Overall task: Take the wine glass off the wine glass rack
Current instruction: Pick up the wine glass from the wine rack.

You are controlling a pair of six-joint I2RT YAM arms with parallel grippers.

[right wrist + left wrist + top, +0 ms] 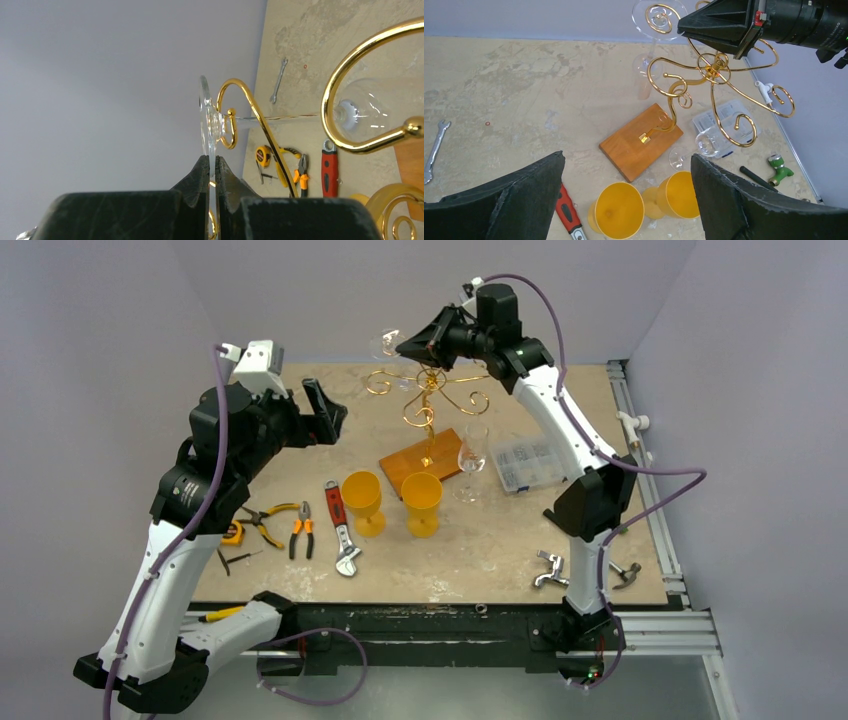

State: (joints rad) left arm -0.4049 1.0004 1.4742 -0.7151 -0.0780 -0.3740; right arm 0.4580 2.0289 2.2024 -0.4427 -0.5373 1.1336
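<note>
The golden wire wine glass rack (428, 390) stands on its orange-brown wooden base (425, 460) at the back middle of the table. A clear wine glass (385, 343) hangs upside down from a curled arm at the rack's far left, its round foot (205, 117) resting on the spiral (250, 107) and its bowl (367, 107) below. My right gripper (212, 159) is shut on the edge of that foot, high beside the rack top (408, 345). My left gripper (627, 155) is open and empty, held in the air left of the rack (325, 410).
A second clear wine glass (472, 455) stands on the table right of the base. Two yellow goblets (362, 498) (422, 502) stand in front of it. A clear plastic box (525, 462) lies to the right. A red wrench (340, 525) and pliers (300, 530) lie front left.
</note>
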